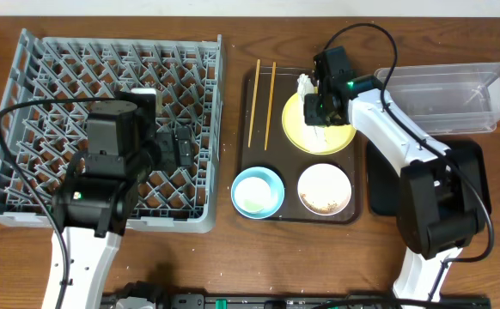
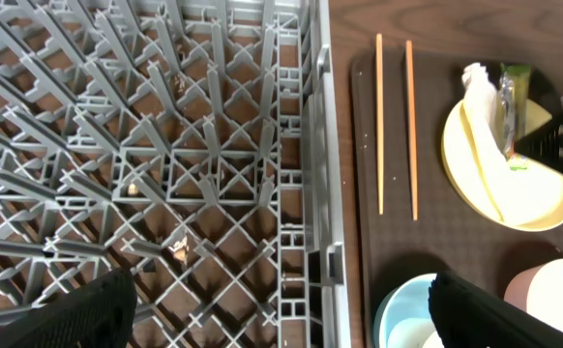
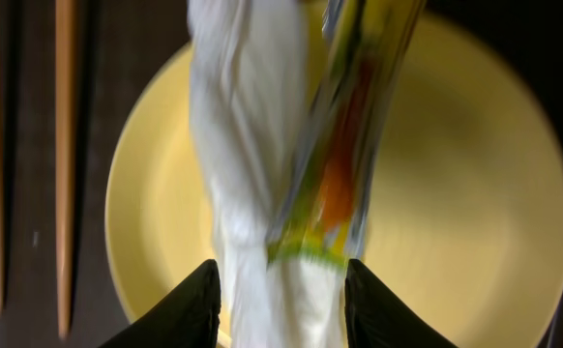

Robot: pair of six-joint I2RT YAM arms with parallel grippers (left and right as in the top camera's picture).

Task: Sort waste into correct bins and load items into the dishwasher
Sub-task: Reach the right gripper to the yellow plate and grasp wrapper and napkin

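Between the black fingers of the right gripper [image 3: 281, 295] sit the near ends of the crumpled white paper napkin [image 3: 248, 145] and the small green-and-orange wrapper [image 3: 344, 145]. Neither touches the fingers, which are part open. Both are over the round yellow plate [image 3: 465, 193] and look light, soft and crushable. The wrapper is glossy and probably slippery, so a pinch across the bunched ends suits. Its print is too blurred to read. Farther off, the left gripper [image 2: 286, 314] hangs with its fingers spread over the grey plastic dish rack [image 2: 165, 145].
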